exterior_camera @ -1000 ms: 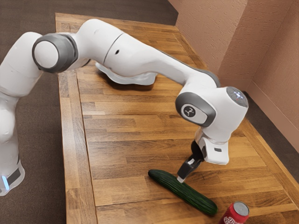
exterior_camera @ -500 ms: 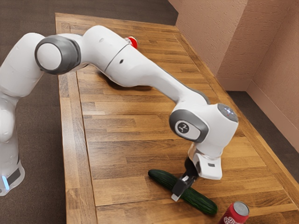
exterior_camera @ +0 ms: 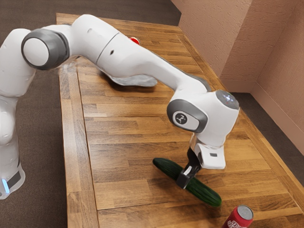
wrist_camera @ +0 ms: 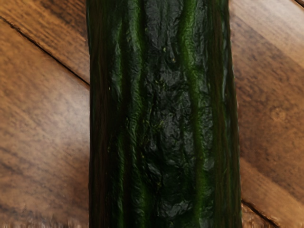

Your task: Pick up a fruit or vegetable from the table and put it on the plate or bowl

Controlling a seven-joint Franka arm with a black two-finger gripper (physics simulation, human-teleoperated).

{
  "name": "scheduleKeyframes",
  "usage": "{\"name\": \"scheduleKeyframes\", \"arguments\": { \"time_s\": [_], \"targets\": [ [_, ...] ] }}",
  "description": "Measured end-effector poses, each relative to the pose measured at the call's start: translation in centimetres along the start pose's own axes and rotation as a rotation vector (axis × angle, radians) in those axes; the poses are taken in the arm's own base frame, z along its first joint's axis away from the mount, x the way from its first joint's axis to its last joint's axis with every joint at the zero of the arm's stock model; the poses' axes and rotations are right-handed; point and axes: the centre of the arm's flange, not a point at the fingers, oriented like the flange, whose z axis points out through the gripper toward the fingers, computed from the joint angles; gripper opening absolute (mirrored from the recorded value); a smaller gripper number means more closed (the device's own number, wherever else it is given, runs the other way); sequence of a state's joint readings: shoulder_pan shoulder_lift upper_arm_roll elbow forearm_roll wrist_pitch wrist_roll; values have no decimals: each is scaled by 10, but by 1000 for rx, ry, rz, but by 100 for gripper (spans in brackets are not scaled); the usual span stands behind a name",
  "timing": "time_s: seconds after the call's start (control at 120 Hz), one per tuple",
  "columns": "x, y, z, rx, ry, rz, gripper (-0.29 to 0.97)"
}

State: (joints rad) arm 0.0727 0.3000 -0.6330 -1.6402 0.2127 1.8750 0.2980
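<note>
A long dark green cucumber (exterior_camera: 204,194) lies slantwise near the table's front edge, raised a little off the wood. My gripper (exterior_camera: 186,179) is shut on it around its middle, with one black finger (exterior_camera: 183,181) in front of it. In the wrist view the cucumber (wrist_camera: 161,118) runs straight under the hand, over the wooden boards. A pale plate or bowl (exterior_camera: 137,81) sits farther back on the table, mostly hidden under my forearm.
A red soda can (exterior_camera: 239,217) stands at the front edge, just right of the cucumber's end in the exterior view. A small red object (exterior_camera: 136,41) peeks out behind my upper arm. Pink walls close the exterior view's right side.
My hand came down over the cucumber and the fingers closed on it. Since half a second ago the cucumber has risen slightly with the hand.
</note>
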Motion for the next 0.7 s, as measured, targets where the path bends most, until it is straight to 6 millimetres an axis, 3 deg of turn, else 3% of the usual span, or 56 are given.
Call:
{"name": "scheduleKeyframes", "arguments": {
  "time_s": [0.083, 0.167, 0.267, 0.367, 0.433, 0.517, 0.633, 0.7],
  "targets": [
    [-50, -12, -51, 124, -1, -83, 21],
    [-96, -42, -87, 182, -7, -188, 21],
    [-141, -87, -106, 192, -21, -291, 21],
    [-204, -152, -114, 180, -37, -421, 20],
    [-265, -200, -113, 159, -51, -535, 20],
    [-358, -250, -110, 126, -61, -691, 20],
    [-494, -305, -89, 63, -76, -893, 19],
    [-559, -323, -77, 37, -81, -974, 19]
  ]
}}
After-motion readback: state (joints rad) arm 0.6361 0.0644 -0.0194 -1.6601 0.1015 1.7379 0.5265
